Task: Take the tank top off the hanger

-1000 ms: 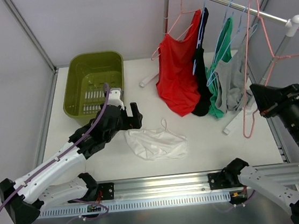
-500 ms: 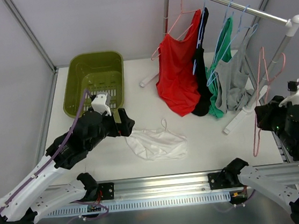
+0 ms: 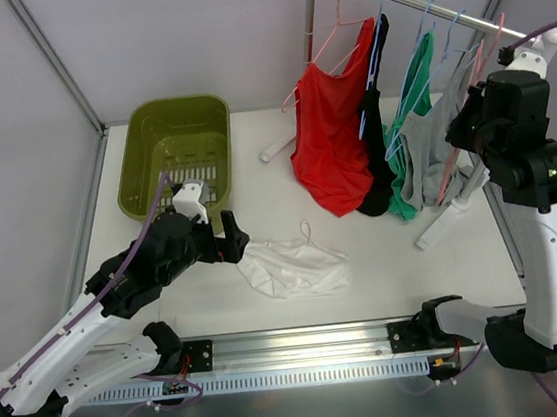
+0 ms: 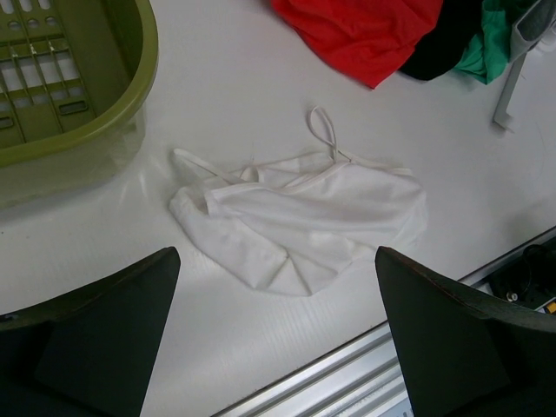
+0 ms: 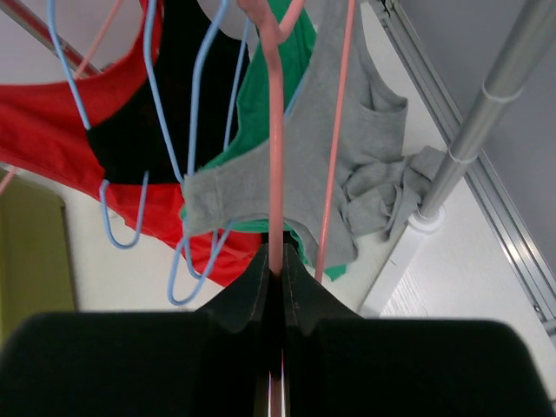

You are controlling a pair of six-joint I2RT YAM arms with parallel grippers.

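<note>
We see our right gripper (image 5: pixel 276 287) moved from 4 o'clock to 2 o'clock, its pink hanger (image 5: pixel 275 156) carried to the rail (image 3: pixel 417 7) among the hung clothes, our left gripper (image 3: pixel 235 236) drawn back toward 8 o'clock from the white tank top (image 3: pixel 295 267)

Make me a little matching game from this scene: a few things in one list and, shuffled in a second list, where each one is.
Things:
1. white tank top
2. red tank top
3. pink hanger
4. olive basket

Places:
A. pinched in the right tool
B. hanging from the rail
C. crumpled on the table
D. standing at the table's far left corner

Pairs: 1-C, 2-B, 3-A, 4-D
</note>
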